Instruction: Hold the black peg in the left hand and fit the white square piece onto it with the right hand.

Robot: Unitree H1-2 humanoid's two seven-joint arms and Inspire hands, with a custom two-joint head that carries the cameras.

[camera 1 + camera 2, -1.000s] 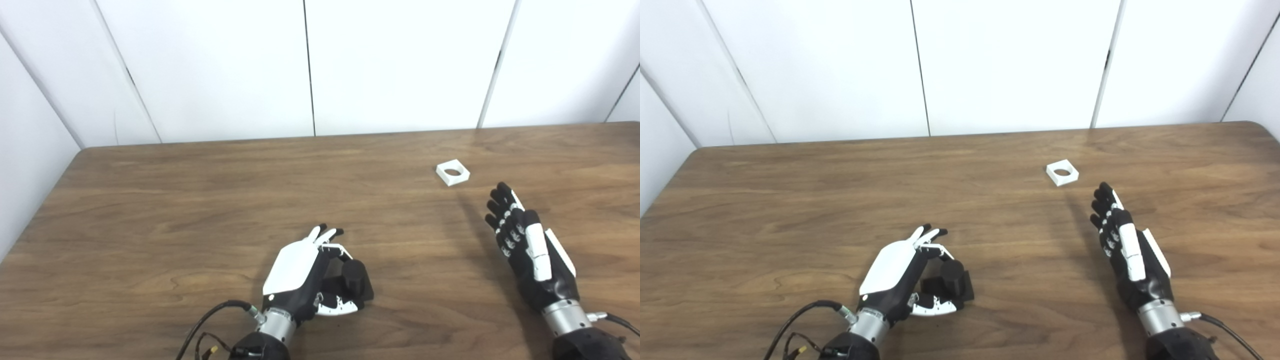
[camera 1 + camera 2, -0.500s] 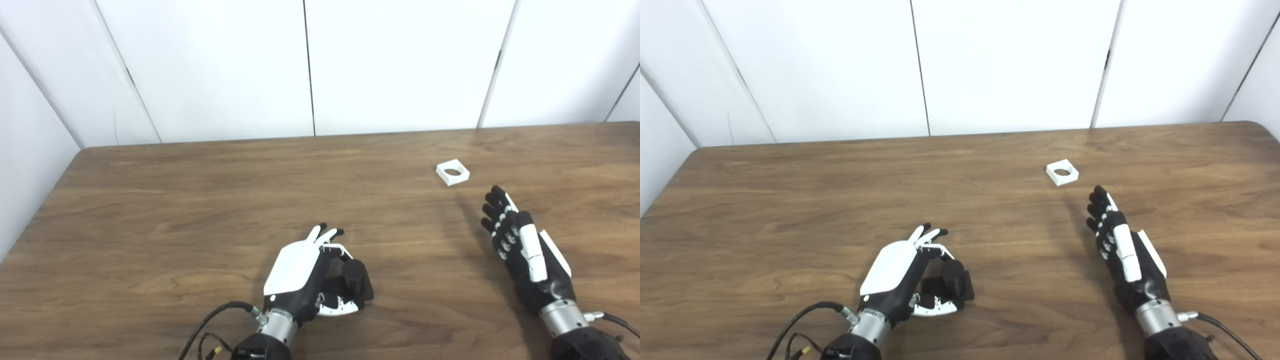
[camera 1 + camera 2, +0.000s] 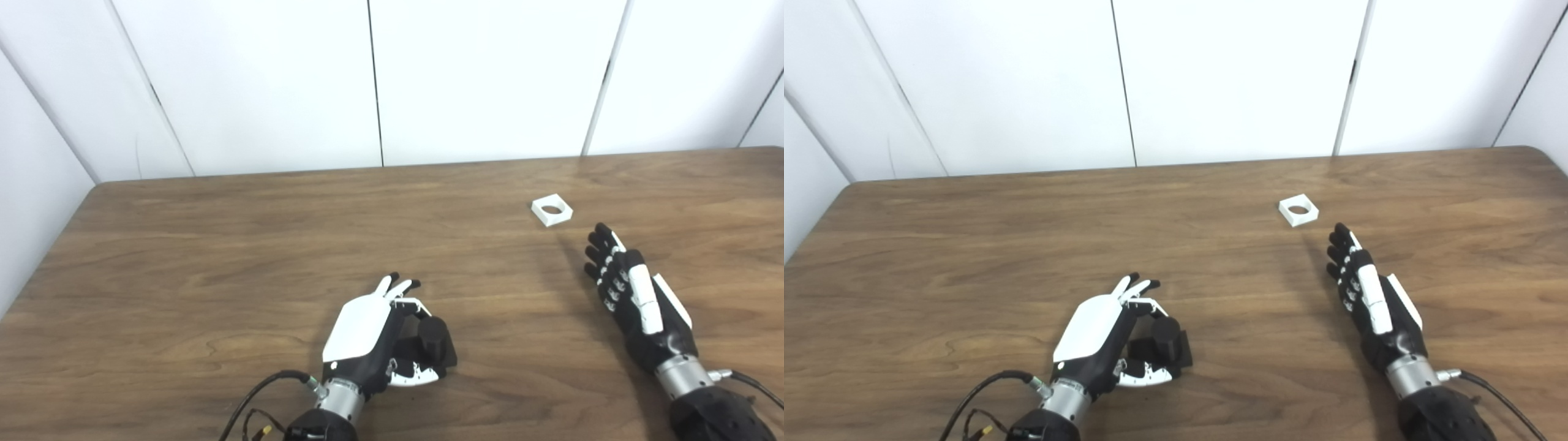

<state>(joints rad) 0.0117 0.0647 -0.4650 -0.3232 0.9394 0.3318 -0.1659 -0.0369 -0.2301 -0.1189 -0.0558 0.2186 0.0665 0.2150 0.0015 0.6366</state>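
The right hand, fingers spread and empty, has crept nearer the square (not touching); the left hand still cups the peg.

Paired head cameras look down the table.

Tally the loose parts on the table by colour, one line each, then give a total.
Black: 1, the peg, by the left hand.
White: 1, the square piece, lying beyond the right hand.
Total: 2
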